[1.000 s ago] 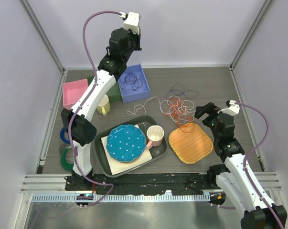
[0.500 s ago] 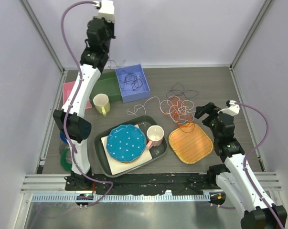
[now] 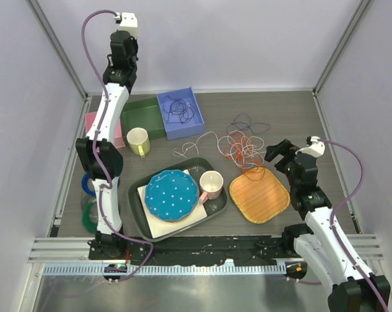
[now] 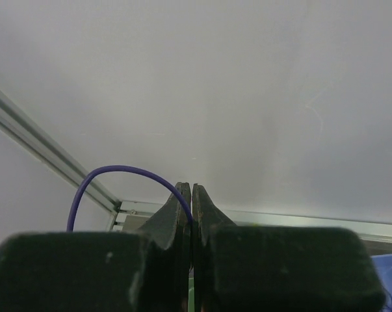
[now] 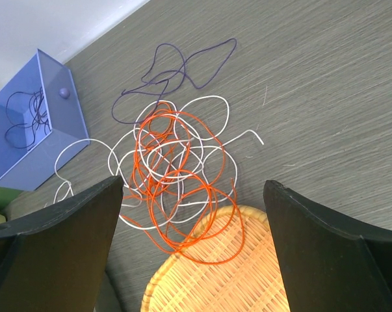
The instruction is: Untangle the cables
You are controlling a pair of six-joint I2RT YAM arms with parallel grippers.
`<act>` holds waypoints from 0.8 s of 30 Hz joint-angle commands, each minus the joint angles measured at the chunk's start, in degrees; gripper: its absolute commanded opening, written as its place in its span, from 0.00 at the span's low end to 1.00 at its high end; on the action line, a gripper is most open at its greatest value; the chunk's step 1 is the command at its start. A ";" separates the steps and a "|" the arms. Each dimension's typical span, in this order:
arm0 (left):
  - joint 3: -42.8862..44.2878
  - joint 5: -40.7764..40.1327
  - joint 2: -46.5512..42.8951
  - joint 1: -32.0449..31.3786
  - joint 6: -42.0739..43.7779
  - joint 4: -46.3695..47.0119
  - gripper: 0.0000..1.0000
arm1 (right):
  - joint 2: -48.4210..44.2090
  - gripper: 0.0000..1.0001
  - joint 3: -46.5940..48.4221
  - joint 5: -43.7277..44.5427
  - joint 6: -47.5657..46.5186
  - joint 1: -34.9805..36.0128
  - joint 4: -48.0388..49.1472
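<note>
A tangle of orange and white cables [image 3: 244, 153] lies on the grey surface [image 3: 293, 114]. Its near loops reach the far edge of a woven orange tray [image 3: 261, 198]. Dark purple strands lie just behind the tangle, and more sit in the blue box [image 3: 190, 129]. The right pincer [image 3: 274, 155] hovers wide open just beside the tangle. The left arm [image 3: 108, 123] reaches up high at the back left. A white strand trails toward the dark tray [image 3: 218, 207], which holds a dotted blue plate [image 3: 171, 195] and a pink mug [image 3: 212, 184].

The left arm [image 3: 110, 97] swung left off the blue box [image 3: 186, 132], carrying a purple cable [image 4: 117, 170].
</note>
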 commanded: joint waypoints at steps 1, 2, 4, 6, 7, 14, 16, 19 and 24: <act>2.40 4.41 -6.39 -0.83 -4.02 1.88 0.00 | 0.96 0.95 1.16 0.67 -0.39 -0.03 2.87; 0.22 5.64 -7.45 -1.09 -4.81 2.14 0.00 | 1.05 0.95 1.24 0.58 -0.48 -0.03 2.78; -2.08 7.40 -9.56 -2.23 -5.87 2.75 0.00 | 1.14 0.95 1.16 0.49 -0.48 -0.03 2.96; -5.68 7.49 -12.54 -3.37 -5.70 4.07 0.00 | 0.97 0.95 1.07 0.49 -0.30 -0.12 2.96; -6.82 7.76 -13.43 -4.51 -5.43 4.51 0.00 | 0.96 0.95 0.98 0.58 -0.30 -0.03 2.87; -13.60 9.78 -17.74 -9.96 -5.95 8.29 0.00 | 0.09 0.95 0.63 0.14 -0.13 -0.03 2.78; -14.57 10.13 -16.95 -11.28 -6.40 8.56 0.00 | -0.09 0.95 0.46 0.05 -0.13 -0.03 2.78; -14.57 9.25 -14.23 -12.60 -6.49 9.00 0.00 | -0.09 0.95 0.37 0.32 -0.21 -0.12 2.43; -11.50 9.34 -8.87 -12.69 -9.03 7.68 0.00 | -0.44 0.95 0.45 0.32 -0.21 -0.12 2.26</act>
